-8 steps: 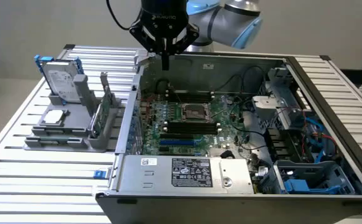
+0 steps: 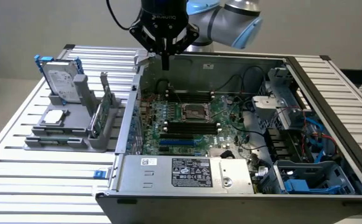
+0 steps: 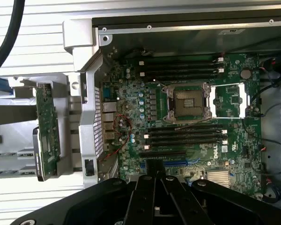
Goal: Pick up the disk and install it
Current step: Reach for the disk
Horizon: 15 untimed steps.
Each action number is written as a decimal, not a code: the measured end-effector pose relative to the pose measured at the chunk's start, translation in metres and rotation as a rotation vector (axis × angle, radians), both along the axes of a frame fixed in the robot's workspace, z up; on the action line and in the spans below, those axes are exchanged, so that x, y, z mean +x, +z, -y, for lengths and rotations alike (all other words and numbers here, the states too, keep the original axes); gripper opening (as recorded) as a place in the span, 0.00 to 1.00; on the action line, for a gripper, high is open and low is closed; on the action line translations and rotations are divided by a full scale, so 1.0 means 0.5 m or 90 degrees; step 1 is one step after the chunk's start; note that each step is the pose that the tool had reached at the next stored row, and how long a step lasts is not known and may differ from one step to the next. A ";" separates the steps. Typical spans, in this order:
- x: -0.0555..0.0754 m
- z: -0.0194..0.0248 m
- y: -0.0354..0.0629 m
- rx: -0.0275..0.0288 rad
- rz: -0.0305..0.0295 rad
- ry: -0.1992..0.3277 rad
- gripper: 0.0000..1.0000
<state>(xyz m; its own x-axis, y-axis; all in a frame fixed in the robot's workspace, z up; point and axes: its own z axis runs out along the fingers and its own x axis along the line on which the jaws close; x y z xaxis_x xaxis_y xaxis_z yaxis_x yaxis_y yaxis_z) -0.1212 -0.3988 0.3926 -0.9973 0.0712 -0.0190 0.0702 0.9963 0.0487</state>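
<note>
While ribbed aluminium surface (image 2: 330, 88) sits before plain grey wall (image 2: 44, 23), black claw (image 2: 166, 66) hangs pressed together, empty, above far wall of open computer case (image 2: 243, 63). Blue-framed silver-grey metal disk (image 2: 62, 81) stands on edge in grey rack (image 2: 62, 135), well apart toward exterior view's left.

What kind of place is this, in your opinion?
Probably a robotics lab bench for computer assembly: an open computer case lies on a slotted aluminium table, and a grey fixture beside it holds the disk.
</note>
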 end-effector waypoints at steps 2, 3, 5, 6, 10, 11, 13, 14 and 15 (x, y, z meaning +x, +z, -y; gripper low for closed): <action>0.000 0.0000 0.000 0.0000 0.0000 0.000 0.11; 0.000 0.0000 0.000 0.0000 0.0000 0.000 0.11; 0.000 0.0000 0.000 0.0000 0.0000 0.000 0.11; 0.000 -0.0001 0.000 0.0000 0.0000 0.000 0.11; -0.030 -0.0081 0.000 0.0003 0.0000 0.000 0.11; -0.039 -0.0109 0.000 0.0003 0.0002 0.000 0.11; -0.058 -0.0172 0.000 0.0003 0.0002 0.000 0.11; -0.067 -0.0204 0.000 0.0003 0.0003 0.000 0.11; -0.076 -0.0237 0.000 0.0002 0.0003 0.000 0.11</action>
<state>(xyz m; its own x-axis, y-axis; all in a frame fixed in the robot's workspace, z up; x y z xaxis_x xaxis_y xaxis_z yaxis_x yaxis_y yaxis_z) -0.1591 -0.3869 0.3926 -0.9973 0.0713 -0.0195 0.0702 0.9963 0.0492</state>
